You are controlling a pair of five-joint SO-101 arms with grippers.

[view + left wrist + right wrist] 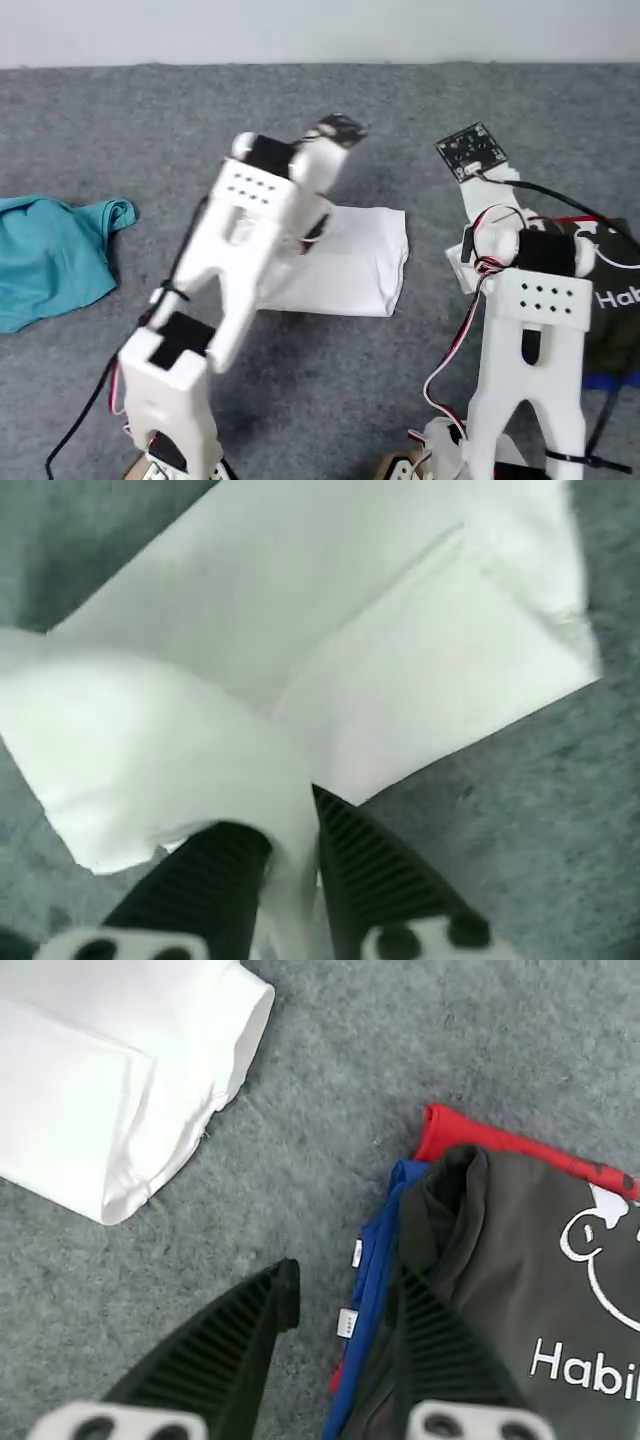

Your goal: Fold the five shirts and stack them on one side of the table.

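Observation:
A white shirt point(360, 260) lies partly folded at the table's middle. My left gripper point(292, 870) is shut on a fold of the white shirt point(400, 630) and holds that edge lifted above the rest. In the high view the left arm point(250, 230) covers the shirt's left part. My right gripper point(345, 1310) is open and holds nothing, over the carpet at the edge of a stack. The stack has a dark grey printed shirt point(520, 1260) on top, with a blue shirt point(375, 1260) and a red shirt point(480, 1140) under it. A teal shirt point(50, 255) lies crumpled at the far left.
Grey carpet point(330, 390) covers the table. The stack with the dark shirt point(610, 300) sits at the right edge behind the right arm point(530, 320). Bare carpet lies between the white shirt point(100, 1110) and the stack, and along the back.

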